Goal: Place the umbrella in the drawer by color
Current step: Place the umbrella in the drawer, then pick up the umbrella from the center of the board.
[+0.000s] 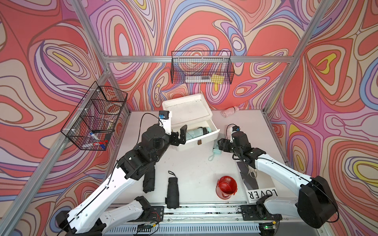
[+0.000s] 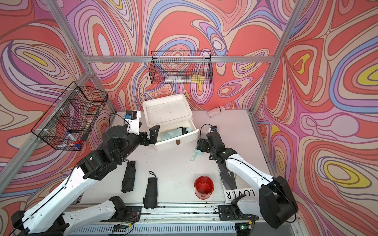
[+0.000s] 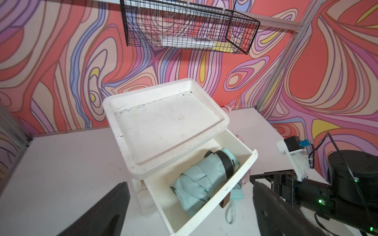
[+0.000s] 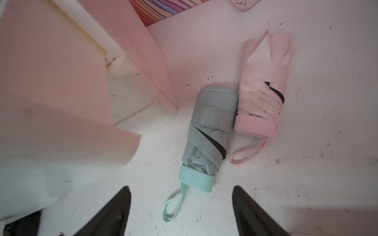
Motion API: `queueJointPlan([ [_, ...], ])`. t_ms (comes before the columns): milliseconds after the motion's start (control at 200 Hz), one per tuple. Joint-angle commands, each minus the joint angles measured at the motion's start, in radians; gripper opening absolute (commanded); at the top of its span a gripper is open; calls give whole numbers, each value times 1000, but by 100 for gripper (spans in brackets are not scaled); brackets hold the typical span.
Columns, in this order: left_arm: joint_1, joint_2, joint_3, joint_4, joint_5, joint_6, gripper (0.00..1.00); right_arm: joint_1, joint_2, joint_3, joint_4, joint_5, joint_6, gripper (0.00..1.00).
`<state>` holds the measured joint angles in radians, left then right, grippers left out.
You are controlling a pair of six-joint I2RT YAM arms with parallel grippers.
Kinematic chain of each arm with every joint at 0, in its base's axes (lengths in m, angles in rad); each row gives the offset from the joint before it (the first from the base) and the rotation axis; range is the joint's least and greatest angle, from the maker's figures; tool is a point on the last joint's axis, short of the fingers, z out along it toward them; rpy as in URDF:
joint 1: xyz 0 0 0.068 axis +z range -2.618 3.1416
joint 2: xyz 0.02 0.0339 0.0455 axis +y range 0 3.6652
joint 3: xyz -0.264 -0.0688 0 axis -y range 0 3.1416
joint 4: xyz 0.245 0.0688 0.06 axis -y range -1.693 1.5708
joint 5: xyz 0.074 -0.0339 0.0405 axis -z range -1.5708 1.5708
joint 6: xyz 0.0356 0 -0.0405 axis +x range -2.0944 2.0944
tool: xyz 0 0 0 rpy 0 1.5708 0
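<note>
1. Mint-green folded umbrella (image 3: 204, 179) lies inside the open white plastic drawer (image 3: 204, 210) (near the table's (image 1: 194, 167) back edge).
2. Left gripper (image 3: 190, 183) is by the drawer, fingers spread wide, empty.
3. Right gripper (image 4: 182, 190), also spread, is over a second mint-green umbrella (image 4: 208, 126).

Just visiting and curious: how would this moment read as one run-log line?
left hand open by drawer | drawer open, mint umbrella inside | right hand open above second mint umbrella on table
</note>
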<state>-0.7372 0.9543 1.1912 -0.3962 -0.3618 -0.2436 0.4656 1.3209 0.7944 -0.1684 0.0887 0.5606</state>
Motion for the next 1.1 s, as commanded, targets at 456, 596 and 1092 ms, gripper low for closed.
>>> queueJointPlan([
  [456,-2,-204,-167,40,-68,72,99,-47,383,34,254,-39,91,76],
  [596,-2,-230,-178,56,-40,56,99,-47,443,58,267,-36,88,76],
  [1092,-2,-219,-166,41,-19,47,99,-90,322,-35,257,-12,119,0],
])
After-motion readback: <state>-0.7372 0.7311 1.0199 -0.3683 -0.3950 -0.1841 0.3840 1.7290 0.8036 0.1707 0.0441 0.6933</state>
